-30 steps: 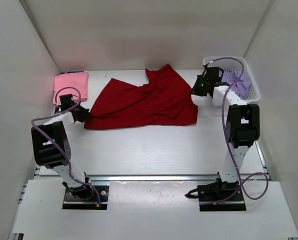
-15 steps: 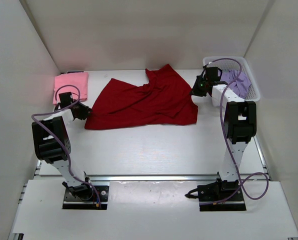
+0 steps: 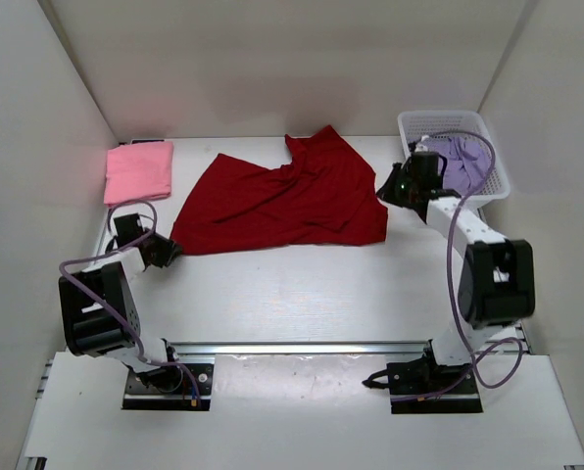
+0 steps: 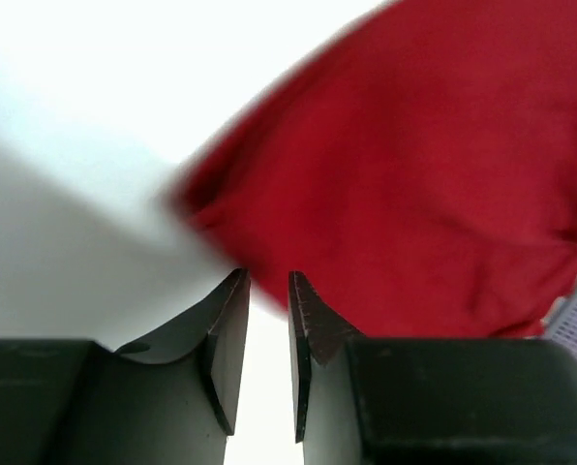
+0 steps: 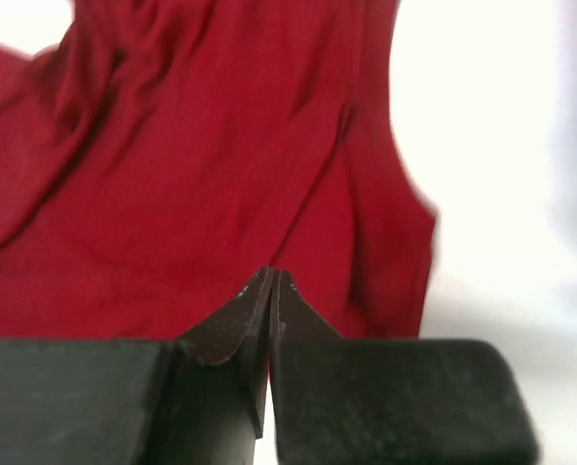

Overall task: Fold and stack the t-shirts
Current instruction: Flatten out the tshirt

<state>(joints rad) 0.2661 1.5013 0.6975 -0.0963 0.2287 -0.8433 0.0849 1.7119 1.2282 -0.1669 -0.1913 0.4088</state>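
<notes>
Top external: fixed, high behind the arm bases, tilted down toward 12 o'clock. Far enough back to hold the whole table [image 3: 302, 294].
Left wrist: low at the table's 8 o'clock, facing 2 o'clock past the left gripper [image 4: 267, 281]. Very near.
Right wrist: at 2 o'clock, facing 11 o'clock past the right gripper [image 5: 272, 276]. Very near.
All three views share the dark red shirt [image 3: 282, 201].

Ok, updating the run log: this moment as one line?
left pincer: open, empty, by dark red shirt left corner | right pincer: shut, at its right edge | pink shirt: folded | lavender shirt: in basket
</notes>
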